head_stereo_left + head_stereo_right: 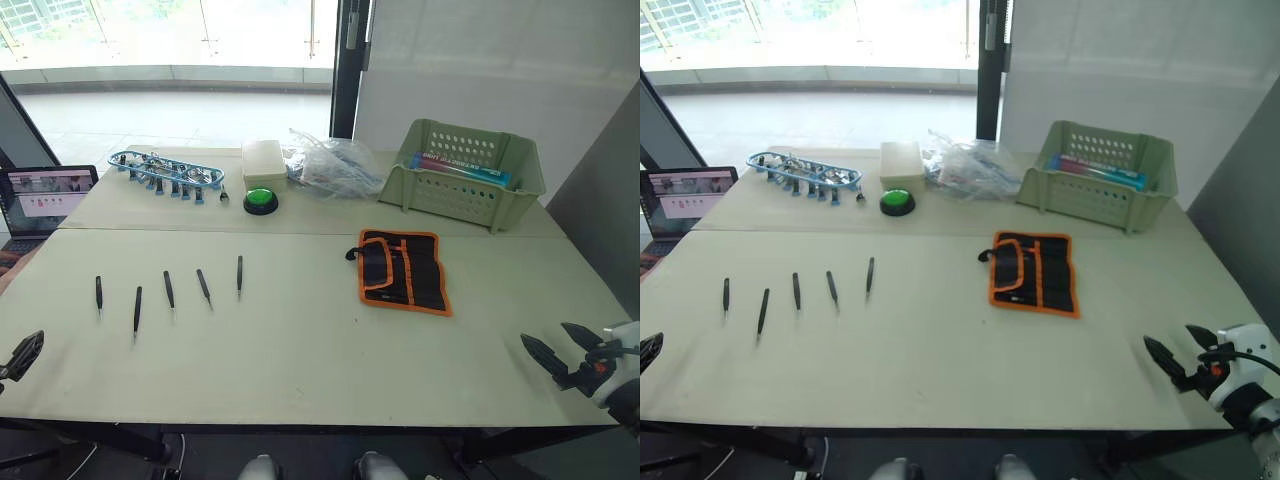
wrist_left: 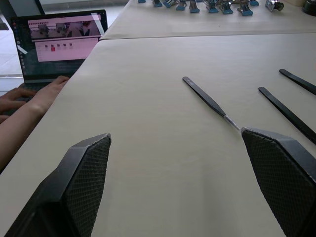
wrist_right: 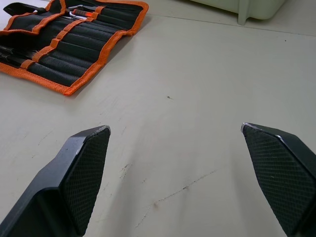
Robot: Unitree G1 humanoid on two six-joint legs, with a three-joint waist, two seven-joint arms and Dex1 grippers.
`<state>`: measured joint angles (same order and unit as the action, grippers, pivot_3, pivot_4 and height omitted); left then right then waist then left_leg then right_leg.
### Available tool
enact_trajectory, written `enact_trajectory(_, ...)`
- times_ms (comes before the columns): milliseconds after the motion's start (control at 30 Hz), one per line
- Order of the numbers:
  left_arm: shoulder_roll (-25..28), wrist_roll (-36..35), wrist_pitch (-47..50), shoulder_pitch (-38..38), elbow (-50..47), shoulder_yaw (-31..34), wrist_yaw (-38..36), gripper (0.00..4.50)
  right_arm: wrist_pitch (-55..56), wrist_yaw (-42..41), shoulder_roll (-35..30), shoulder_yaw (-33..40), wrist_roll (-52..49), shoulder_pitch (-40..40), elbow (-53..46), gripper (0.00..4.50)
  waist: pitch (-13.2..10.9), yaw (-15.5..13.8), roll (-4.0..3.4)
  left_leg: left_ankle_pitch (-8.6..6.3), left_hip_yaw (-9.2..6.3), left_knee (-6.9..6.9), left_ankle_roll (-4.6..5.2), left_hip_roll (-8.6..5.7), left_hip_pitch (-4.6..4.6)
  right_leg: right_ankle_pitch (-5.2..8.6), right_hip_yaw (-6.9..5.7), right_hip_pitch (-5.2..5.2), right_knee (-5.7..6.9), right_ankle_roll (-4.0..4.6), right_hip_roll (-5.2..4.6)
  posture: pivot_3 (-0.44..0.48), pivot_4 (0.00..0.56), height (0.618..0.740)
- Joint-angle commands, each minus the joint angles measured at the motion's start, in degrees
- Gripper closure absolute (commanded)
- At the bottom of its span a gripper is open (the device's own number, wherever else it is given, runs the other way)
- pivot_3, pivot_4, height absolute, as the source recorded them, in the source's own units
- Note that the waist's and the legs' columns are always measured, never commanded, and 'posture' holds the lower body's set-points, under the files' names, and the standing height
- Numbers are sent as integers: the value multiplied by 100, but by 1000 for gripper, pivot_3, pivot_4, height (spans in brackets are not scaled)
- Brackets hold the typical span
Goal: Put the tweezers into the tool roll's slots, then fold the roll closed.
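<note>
From the head view you see the five tweezers (image 1: 168, 290) lined up on the left of the desk (image 1: 300, 350), well apart from the tool roll (image 1: 402, 270) lying unfolded at right of centre. Your left wrist view shows the left hand (image 2: 175, 148) released, empty, near one tweezer. Your right wrist view shows the right hand (image 3: 175, 143) released, empty, near the roll.

Daylight floods through floor-level windows (image 1: 170, 30) onto a pale tiled floor (image 1: 150, 120) behind two pale tables (image 1: 300, 350) pushed together. A white wall (image 1: 480, 70) stands right of a dark door frame (image 1: 345, 70).
</note>
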<state>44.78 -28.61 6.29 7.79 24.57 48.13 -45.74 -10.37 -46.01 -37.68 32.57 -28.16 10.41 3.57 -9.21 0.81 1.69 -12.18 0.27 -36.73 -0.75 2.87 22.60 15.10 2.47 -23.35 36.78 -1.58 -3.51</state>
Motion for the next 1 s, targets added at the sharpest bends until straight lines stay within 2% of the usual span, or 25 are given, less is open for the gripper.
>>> enact_trajectory(33, 36, -107, -83, 23, -221, -3, -110, 23, -43, 163, 132, 94, -195, 99, -551, 0, 0, 0, 0, 0, 0, 0, 0, 0, 0, 0, 0, 0, 0, 0, 0, 0, 150, 738)
enact_trajectory(200, -612, -379, 125, 497, -1655, -544, -403, 23, -844, 1218, 1011, -500, -497, 346, -2315, 0, 3, 9, -5, -7, 0, 5, -12, 8, 0, -10, 5, -1, 4, -15, 1, 0, 150, 738)
enact_trajectory(400, -1017, -659, 446, 941, -3012, -1114, -558, 23, -1370, 2456, 1786, -1431, -196, -38, -3182, 0, 5, 22, 6, -10, 1, 5, -18, 16, -2, -5, 13, -5, -1, 30, -2, 0, 150, 738)
enact_trajectory(533, -1261, -745, 475, 1266, -3999, -1620, -656, 23, -1645, 3345, 2414, -1968, 58, -650, -3165, 0, 5, 20, 5, -10, 5, 5, -18, 12, -1, -8, 20, -11, 1, 31, -1, 0, 150, 738)
enact_trajectory(667, -1046, -924, 716, 1611, -4625, -1841, -961, 23, -1952, 3867, 2881, -2193, 86, -1138, -2967, 0, 7, 29, 6, -1, 6, 5, -3, 9, 18, -27, 22, -37, 5, 63, 8, 0, 150, 738)
enact_trajectory(767, -946, -1063, 506, 1622, -4571, -1701, -1310, 23, -2088, 4056, 3081, -2412, 212, -1395, -2718, 0, 7, 19, 6, 1, 6, 3, -1, 6, 54, -51, 24, -80, 21, 37, 18, 0, 150, 738)
enact_trajectory(1000, -681, -826, 24, 1778, -4288, -1745, -2037, 23, -2006, 4253, 3422, -2836, 593, -1932, -2005, 0, 6, 86, 5, 1, 6, 0, 0, 6, 57, -49, 25, -84, 21, 36, 26, 0, 150, 738)
